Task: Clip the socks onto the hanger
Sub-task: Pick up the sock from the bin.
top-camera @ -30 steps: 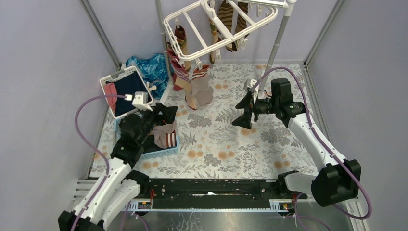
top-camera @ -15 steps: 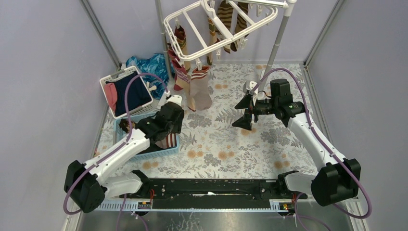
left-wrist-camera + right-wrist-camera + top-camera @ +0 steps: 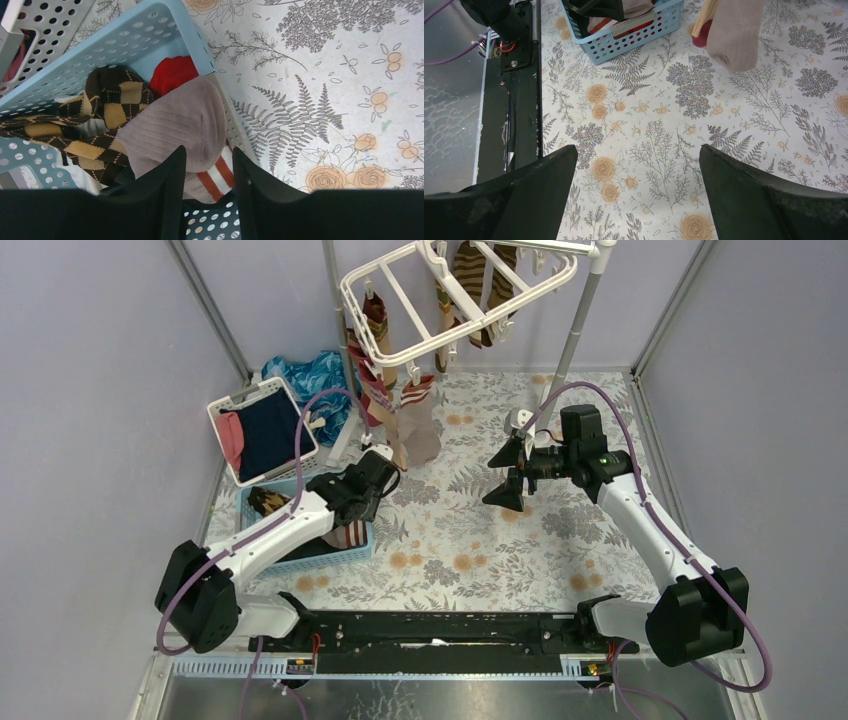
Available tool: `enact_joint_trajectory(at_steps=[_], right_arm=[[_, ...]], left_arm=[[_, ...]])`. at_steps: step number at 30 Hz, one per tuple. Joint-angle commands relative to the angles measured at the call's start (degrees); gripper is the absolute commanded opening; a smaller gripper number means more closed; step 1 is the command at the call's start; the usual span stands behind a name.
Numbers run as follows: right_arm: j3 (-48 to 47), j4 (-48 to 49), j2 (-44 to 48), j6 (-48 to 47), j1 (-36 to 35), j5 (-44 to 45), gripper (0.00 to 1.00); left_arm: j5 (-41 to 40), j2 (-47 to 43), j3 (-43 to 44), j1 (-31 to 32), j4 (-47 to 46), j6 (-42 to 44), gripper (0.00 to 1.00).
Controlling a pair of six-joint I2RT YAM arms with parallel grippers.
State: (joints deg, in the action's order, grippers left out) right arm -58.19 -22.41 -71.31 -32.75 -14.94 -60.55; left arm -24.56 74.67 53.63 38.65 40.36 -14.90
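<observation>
The white hanger (image 3: 470, 329) stands on its pole (image 3: 575, 330) at the back, with several socks clipped on, among them a tan one (image 3: 420, 425) hanging low. My left gripper (image 3: 352, 508) is down at the right end of the small blue basket (image 3: 300, 558). In the left wrist view it (image 3: 207, 155) is open, its jaws straddling a tan sock (image 3: 175, 125) with a red-and-white cuff (image 3: 215, 175). A brown-and-yellow argyle sock (image 3: 110, 100) lies beside it. My right gripper (image 3: 502, 475) hovers wide open and empty over the floral mat (image 3: 638, 150).
A white slotted laundry basket (image 3: 225, 410) with navy and pink garments stands behind the blue basket, with shiny blue cloth (image 3: 315, 375) behind it. The right wrist view shows the blue basket (image 3: 634, 35) and the hanging tan sock (image 3: 736, 35). Purple walls enclose the mat.
My left arm has turned its gripper and moved down to the right end of the blue basket. The hanger swayed slightly. The right arm has barely moved.
</observation>
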Motion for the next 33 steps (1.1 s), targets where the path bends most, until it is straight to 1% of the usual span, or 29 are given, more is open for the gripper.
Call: enact_joint_trajectory(at_steps=[1,6,7,8,9,10,14,18,23,26,29,33], right_arm=[[-1.4,-0.16,0.19,-0.82,0.01,-0.35,1.0],[-1.4,-0.13,0.47,-0.78,0.0,-0.35,1.0],[-1.4,-0.09,0.47,-0.76,0.04,-0.35,1.0],[-1.4,-0.15,0.47,-0.8,0.0,-0.41,1.0],[-1.41,-0.15,0.51,-0.76,0.02,-0.44,1.0],[-1.38,-0.1,0.55,-0.74,0.04,-0.51,1.0],[-1.39,-0.15,0.64,-0.67,0.0,-0.91,1.0],[-1.31,-0.17,0.9,-0.86,0.0,-1.21,1.0],[-1.22,-0.49,1.21,-1.76,0.01,-2.4,1.0],[-1.22,-0.84,1.41,-2.23,0.0,-3.14,1.0],[-1.22,-2.0,1.52,-3.91,0.01,-5.01,1.0],[-1.02,-5.02,2.06,-9.19,0.0,-10.19,1.0]], left_arm=[[-1.59,2.49,0.42,0.46,-0.53,2.19,0.42],[-2.02,3.83,0.69,0.41,-0.83,2.66,0.27],[-2.0,3.85,0.69,0.39,-0.78,2.8,0.22],[-2.07,3.77,0.83,0.37,-0.68,2.85,0.12],[-2.35,3.54,1.13,0.37,-0.37,2.68,0.07],[-2.91,2.99,1.54,0.39,-0.02,2.37,0.05],[-5.81,-2.21,3.51,0.46,1.11,1.37,0.0],[-7.42,-11.42,5.73,0.45,0.25,0.93,0.0],[-4.34,-22.45,6.41,0.46,-5.46,2.62,0.0],[-3.19,-27.37,7.29,0.45,-8.62,2.97,0.0],[4.75,-30.97,8.23,0.46,-12.9,3.36,0.0],[21.45,-33.93,8.78,0.44,-20.77,3.21,0.0]])
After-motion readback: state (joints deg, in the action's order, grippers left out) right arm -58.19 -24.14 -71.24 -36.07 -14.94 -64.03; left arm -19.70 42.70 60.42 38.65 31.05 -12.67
